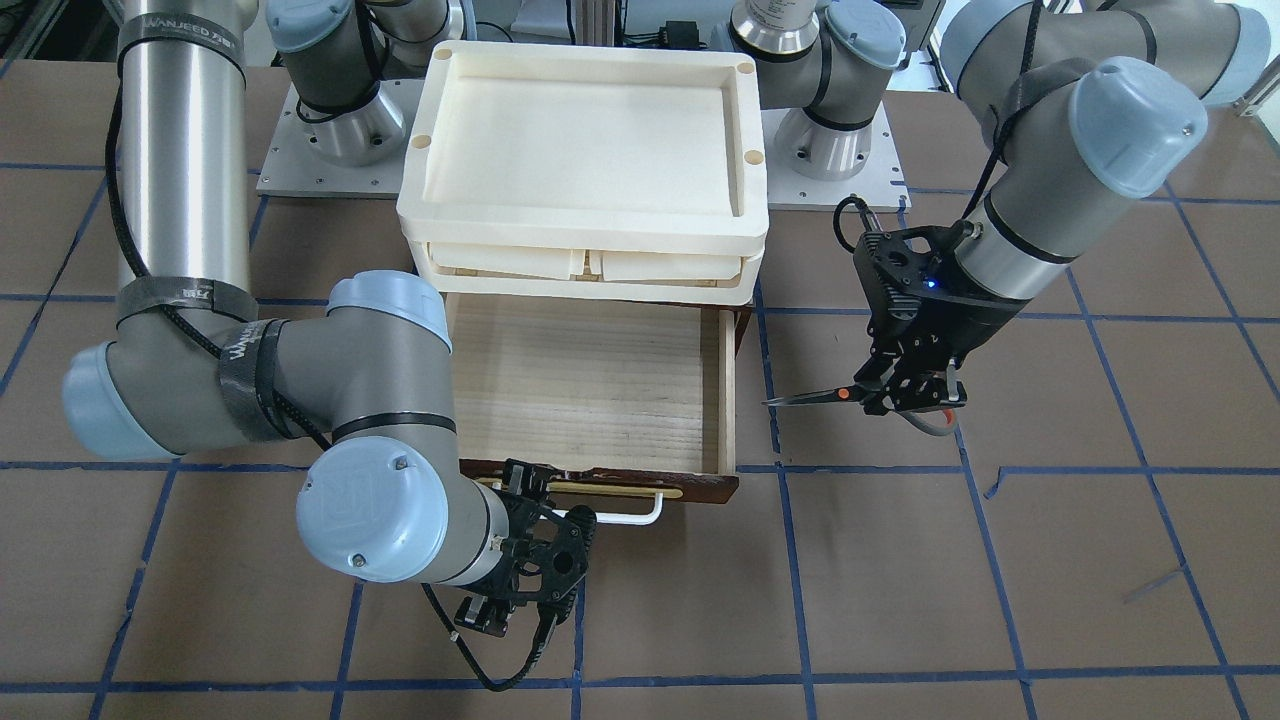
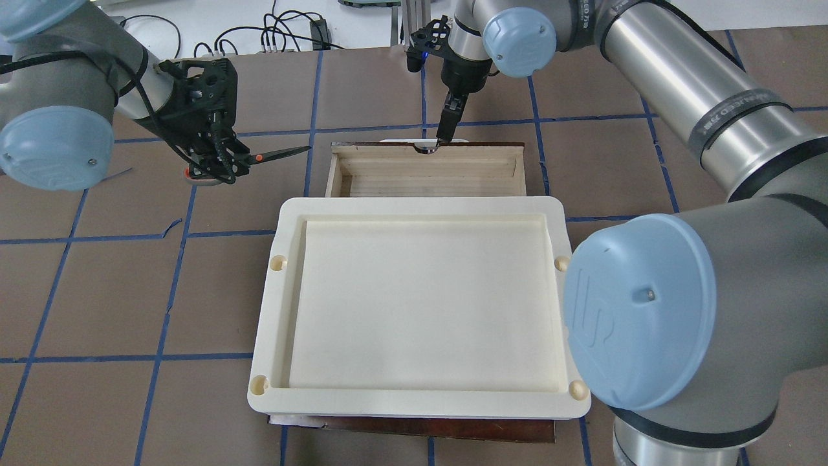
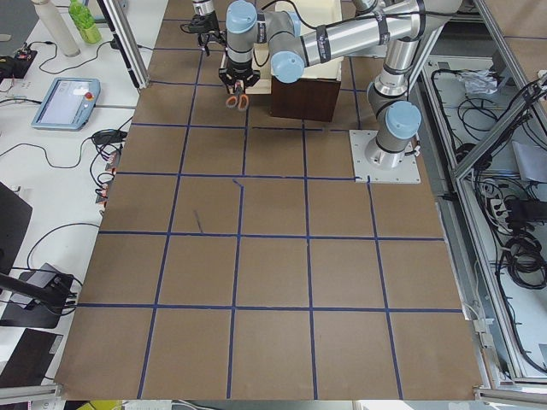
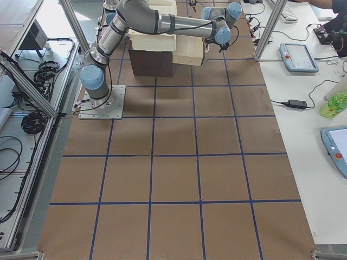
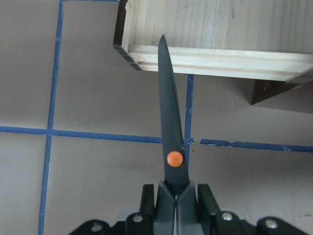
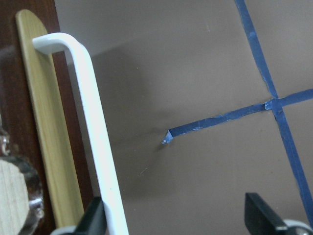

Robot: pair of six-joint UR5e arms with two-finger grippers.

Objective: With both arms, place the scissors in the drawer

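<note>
— Right gripper (image 2: 445, 128), nearest the front camera: how is it set?
— Its jaws are held apart at the white handle (image 1: 640, 517) of the drawer (image 1: 727, 390); the bar is seen just inside one finger, and nothing is clamped.
— And the drawer itself?
— It is drawn out, its pale wood floor exposed. Opening can be judged done.
— Where are the scissors (image 5: 172, 137) found?
— Level with the drawer, just beside it. They are pinched by the handles in the left gripper (image 1: 908, 392), which is closed on them, and are carried above the table (image 1: 900, 600), blades aimed at the drawer's side wall but not yet across it.
— What is left?
— The carry over that wall and the release inside are outstanding; afterwards, probably, the drawer is to be pushed back under the cream trays (image 1: 585, 228) behind.
</note>
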